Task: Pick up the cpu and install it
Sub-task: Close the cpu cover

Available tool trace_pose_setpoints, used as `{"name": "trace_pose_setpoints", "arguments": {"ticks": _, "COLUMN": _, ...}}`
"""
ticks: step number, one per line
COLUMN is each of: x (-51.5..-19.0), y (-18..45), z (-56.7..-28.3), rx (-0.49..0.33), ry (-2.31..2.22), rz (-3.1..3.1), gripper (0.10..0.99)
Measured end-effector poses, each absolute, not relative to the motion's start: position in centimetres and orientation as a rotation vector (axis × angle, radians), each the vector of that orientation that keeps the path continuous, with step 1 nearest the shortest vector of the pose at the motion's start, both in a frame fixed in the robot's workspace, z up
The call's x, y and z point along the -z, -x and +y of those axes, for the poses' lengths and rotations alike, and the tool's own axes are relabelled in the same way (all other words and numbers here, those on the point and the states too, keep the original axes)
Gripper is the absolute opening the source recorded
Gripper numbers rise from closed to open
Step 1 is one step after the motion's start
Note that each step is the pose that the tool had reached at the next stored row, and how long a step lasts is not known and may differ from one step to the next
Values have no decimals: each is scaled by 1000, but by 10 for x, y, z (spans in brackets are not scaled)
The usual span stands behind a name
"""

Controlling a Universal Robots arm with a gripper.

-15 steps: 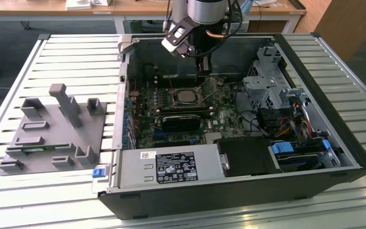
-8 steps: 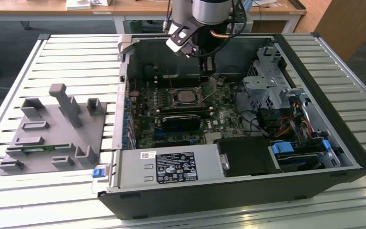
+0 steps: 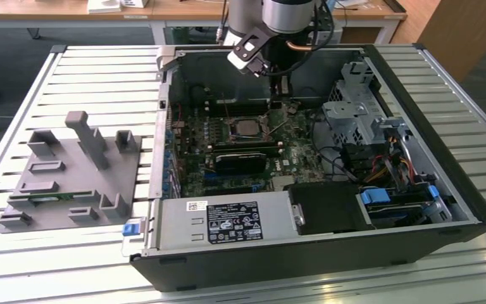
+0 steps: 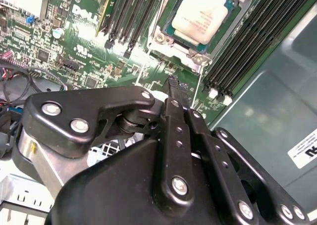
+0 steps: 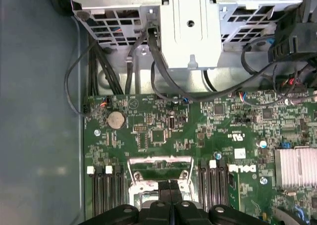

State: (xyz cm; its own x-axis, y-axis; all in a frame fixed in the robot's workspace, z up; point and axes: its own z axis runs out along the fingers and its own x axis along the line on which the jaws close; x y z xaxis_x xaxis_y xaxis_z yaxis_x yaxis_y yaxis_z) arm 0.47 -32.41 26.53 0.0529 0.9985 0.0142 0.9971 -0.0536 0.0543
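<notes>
The cpu, a square chip with a shiny silver top, lies flat inside the metal socket frame on the green motherboard. In the exterior view the cpu is in the middle of the open computer case. My gripper hangs above the board just behind the socket. Its black fingers are pressed together with nothing between them, their tips a short way from the socket's corner. In the first wrist view the gripper is shut over the socket frame.
A grey fixture plate with upright posts and a green memory stick lies on the slatted table at the exterior view's left. Inside the case are the power supply, a metal drive cage, black memory slots and loose cables.
</notes>
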Motion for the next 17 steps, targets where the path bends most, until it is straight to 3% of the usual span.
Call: {"name": "trace_pose_setpoints", "arguments": {"ticks": 17, "x": -263, "y": -19, "z": -324, "rx": -74, "ry": -2258, "rz": 2140, "gripper": 106}}
